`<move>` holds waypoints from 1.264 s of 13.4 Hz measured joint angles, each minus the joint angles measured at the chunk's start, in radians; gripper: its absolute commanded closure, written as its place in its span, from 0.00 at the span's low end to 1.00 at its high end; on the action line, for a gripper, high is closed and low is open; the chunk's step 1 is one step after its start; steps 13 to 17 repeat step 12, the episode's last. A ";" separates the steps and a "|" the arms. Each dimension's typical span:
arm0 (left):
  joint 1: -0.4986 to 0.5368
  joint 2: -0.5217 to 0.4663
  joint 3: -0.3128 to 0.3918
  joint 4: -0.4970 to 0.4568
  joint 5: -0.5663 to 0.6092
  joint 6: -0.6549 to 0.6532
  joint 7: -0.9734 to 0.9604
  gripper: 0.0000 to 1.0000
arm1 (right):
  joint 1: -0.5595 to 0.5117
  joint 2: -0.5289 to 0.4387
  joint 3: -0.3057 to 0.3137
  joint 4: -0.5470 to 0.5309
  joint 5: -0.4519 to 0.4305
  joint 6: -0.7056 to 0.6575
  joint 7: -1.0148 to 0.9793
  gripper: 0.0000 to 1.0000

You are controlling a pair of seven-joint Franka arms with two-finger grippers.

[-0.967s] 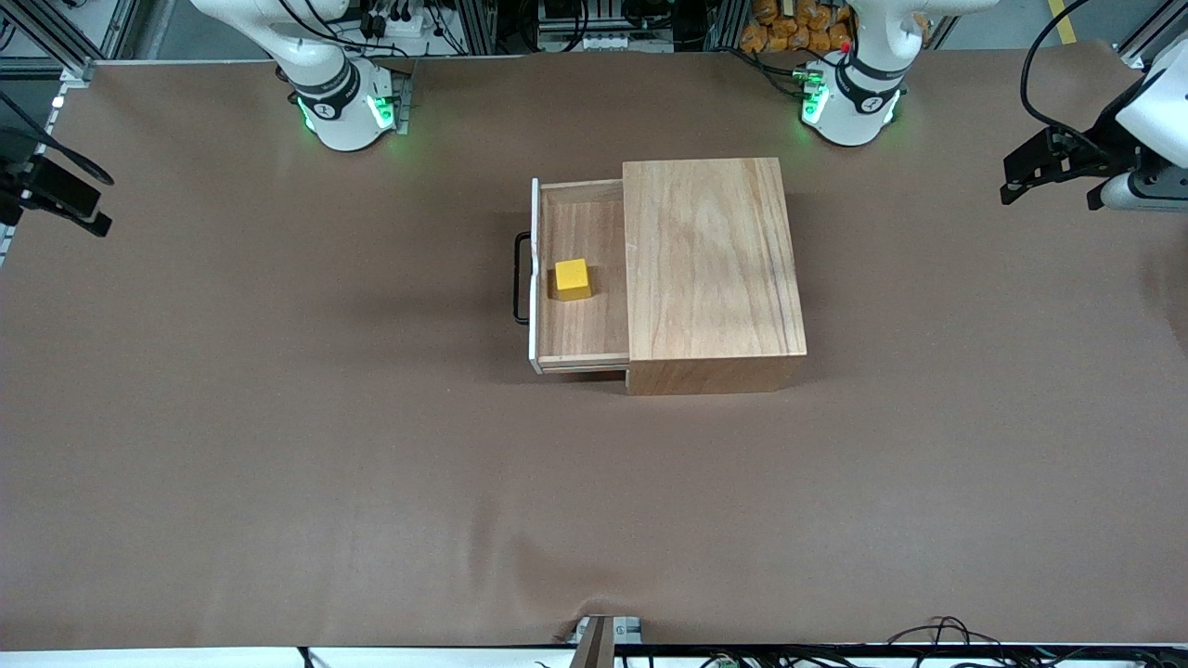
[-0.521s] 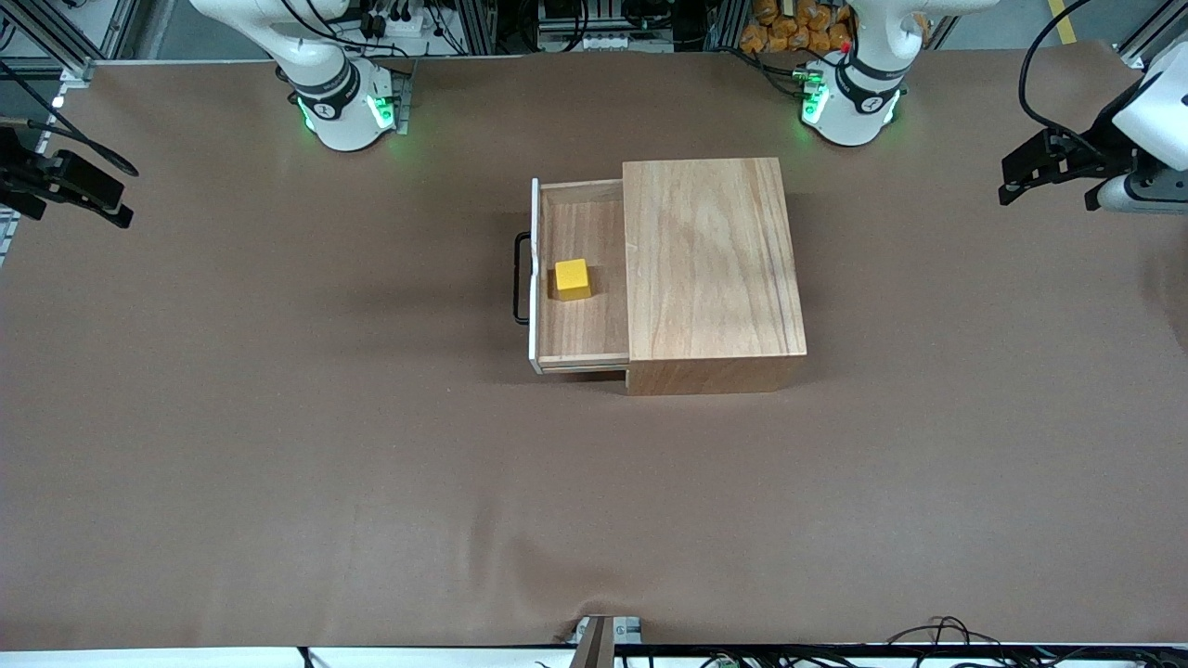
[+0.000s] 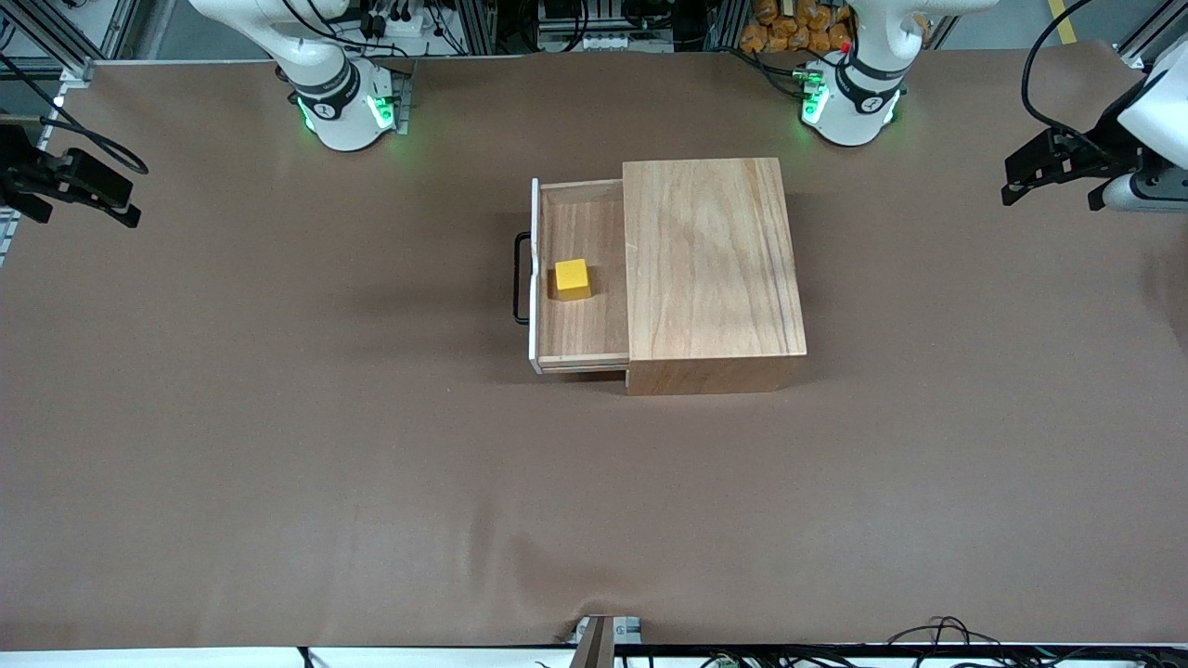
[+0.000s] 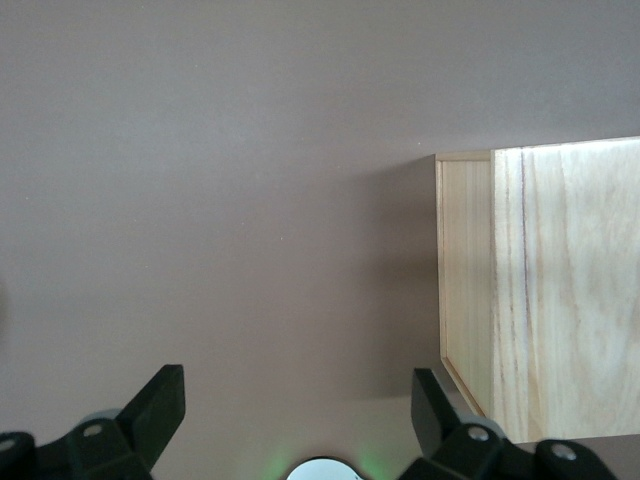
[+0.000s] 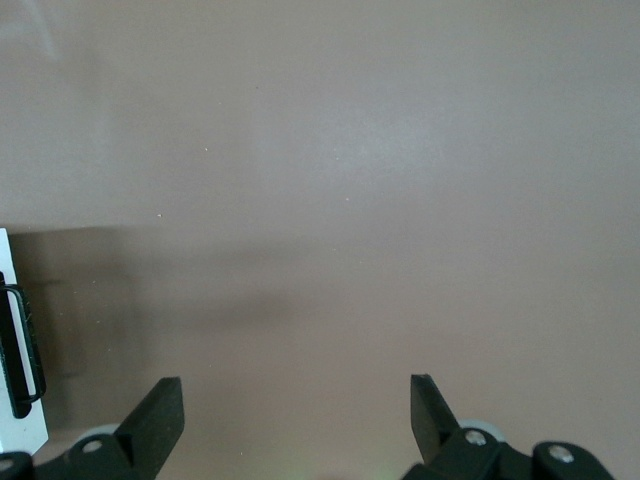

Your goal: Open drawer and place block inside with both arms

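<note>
The drawer stands pulled out of the light-wood box at the table's middle, toward the right arm's end. Its white front panel carries a black handle. The yellow block lies inside the drawer. My right gripper is open and empty, up over the table's edge at the right arm's end. My left gripper is open and empty over the table's other end. The left wrist view shows the open gripper and the box. The right wrist view shows the open gripper and the drawer's front panel.
The brown table cover spreads all round the box. The arms' bases glow green along the table's edge farthest from the front camera. Cables lie along the nearest edge.
My right gripper has shifted a little inward over the table's edge. My left gripper has barely moved. The drawer and the block have stayed in place.
</note>
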 measured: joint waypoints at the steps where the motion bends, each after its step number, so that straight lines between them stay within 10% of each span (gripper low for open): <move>1: 0.000 0.002 0.001 0.005 0.000 0.000 0.000 0.00 | 0.001 0.000 0.000 0.000 0.000 0.003 0.000 0.00; 17: 0.002 0.027 0.003 0.048 0.000 -0.014 0.000 0.00 | 0.002 0.000 -0.002 0.000 0.000 0.005 -0.005 0.00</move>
